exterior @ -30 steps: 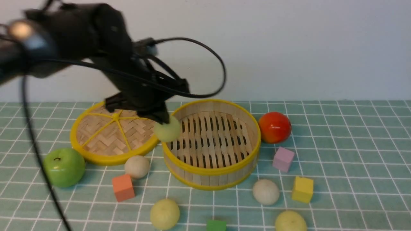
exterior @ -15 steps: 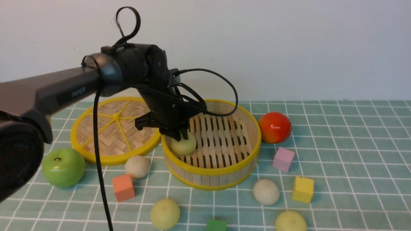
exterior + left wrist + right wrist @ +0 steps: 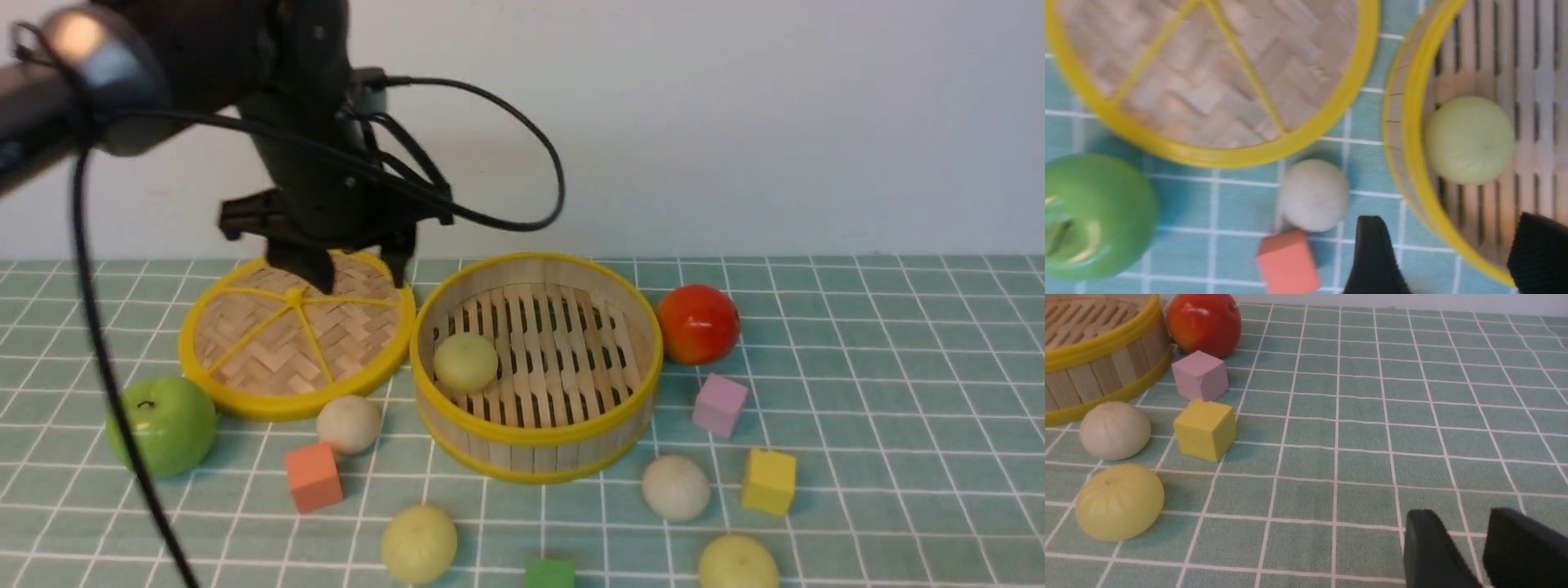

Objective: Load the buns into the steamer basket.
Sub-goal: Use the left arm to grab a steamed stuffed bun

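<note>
The steamer basket [image 3: 535,437] stands mid-table. One yellow-green bun [image 3: 465,362] lies inside it at its left, also in the left wrist view [image 3: 1470,141]. My left gripper [image 3: 357,278] is open and empty, raised above the lid's far edge, left of the basket; the left wrist view [image 3: 1449,253] shows its jaws wide apart. On the cloth lie an off-white bun [image 3: 349,424], another off-white bun [image 3: 675,487], and two yellow-green buns [image 3: 419,543] [image 3: 739,563]. My right gripper [image 3: 1464,539], with a narrow gap and empty, sits low, right of the front-right buns [image 3: 1118,502].
The flat woven lid [image 3: 294,343] lies left of the basket, with a green apple [image 3: 163,425] in front of it. A red-orange fruit [image 3: 698,324] sits right of the basket. Orange [image 3: 313,477], pink [image 3: 719,405], yellow [image 3: 768,482] and green [image 3: 549,574] cubes lie among the buns.
My left gripper carried the yellow-green bun into the basket, let it go, opened, then rose and moved left over the lid. The bun stays in the basket.
</note>
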Controlling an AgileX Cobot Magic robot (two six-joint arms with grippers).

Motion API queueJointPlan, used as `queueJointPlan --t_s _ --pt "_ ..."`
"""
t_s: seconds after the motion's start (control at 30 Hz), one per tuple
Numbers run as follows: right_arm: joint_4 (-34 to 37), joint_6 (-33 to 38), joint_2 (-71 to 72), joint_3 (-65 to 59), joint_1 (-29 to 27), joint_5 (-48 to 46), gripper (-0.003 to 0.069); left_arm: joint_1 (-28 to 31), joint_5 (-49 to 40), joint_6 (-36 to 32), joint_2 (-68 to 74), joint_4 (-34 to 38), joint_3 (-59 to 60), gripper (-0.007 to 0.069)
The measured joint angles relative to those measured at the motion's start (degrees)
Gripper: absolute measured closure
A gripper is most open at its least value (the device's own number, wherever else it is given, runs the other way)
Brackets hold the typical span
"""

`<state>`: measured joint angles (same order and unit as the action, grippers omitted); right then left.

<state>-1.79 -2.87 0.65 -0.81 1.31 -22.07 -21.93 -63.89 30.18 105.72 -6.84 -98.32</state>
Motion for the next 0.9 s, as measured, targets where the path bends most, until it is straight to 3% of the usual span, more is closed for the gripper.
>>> queueJointPlan --t_s 0.23,0.4,0.6,0.9 --pt "0.0 0.0 0.0 0.0 0.0 0.0 0.042 0.0 3.9 7.4 -7.5 -8.3 18.1 0.0253" --pt "0.0 0.0 0.0 0.0 0.0 0.0 0.042 0.0 10.1 7.0 -7.4 -8.5 25.6 0.0258" --pt "0.0 0.0 0.0 0.0 0.0 0.0 0.042 0.0 18.8 7.0 -6.7 -8.2 26.5 0.026" --pt "0.0 0.0 0.0 0.0 0.0 0.0 0.042 0.0 20.1 5.7 -1.7 -7.3 26.1 0.026"
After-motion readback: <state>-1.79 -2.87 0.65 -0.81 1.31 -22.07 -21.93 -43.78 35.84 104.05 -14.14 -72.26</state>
